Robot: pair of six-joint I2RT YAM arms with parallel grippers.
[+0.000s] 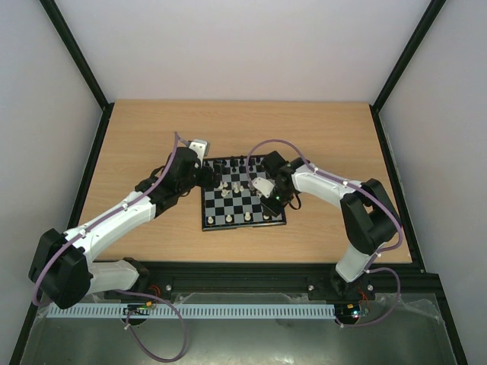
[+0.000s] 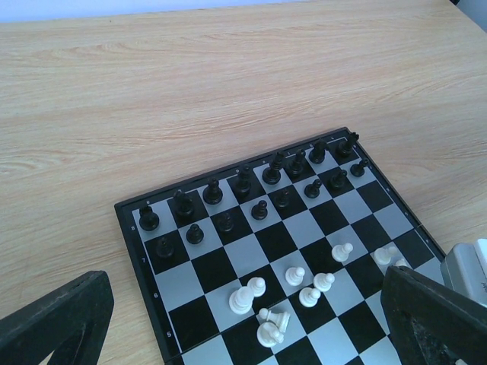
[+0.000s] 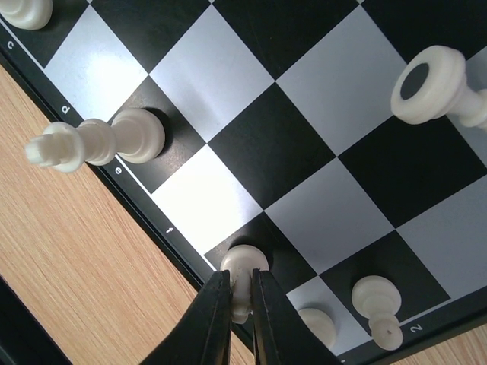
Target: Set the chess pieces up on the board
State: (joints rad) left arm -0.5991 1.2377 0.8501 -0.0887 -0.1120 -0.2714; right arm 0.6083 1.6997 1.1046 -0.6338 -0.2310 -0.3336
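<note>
The board (image 1: 243,225) lies mid-table. In the right wrist view my right gripper (image 3: 241,295) is shut on a white chess piece (image 3: 245,261), which stands on a dark square at the board's lettered edge (image 3: 163,228). A tall white piece (image 3: 99,141) stands two squares along that edge, and white pawns (image 3: 377,300) stand close beside the fingers. From above, the right gripper (image 1: 270,207) is over the board's near right part. My left gripper (image 2: 245,304) is open and empty, hovering over loose white pieces (image 2: 270,327) mid-board. Black pieces (image 2: 243,182) fill two rows at the far side.
The wooden table (image 1: 152,129) surrounds the board, bounded by black frame rails (image 1: 91,160) and pale walls. The right arm's wrist housing (image 2: 468,266) shows at the left wrist view's right edge. Two white pieces in the mid-board cluster lie tipped over.
</note>
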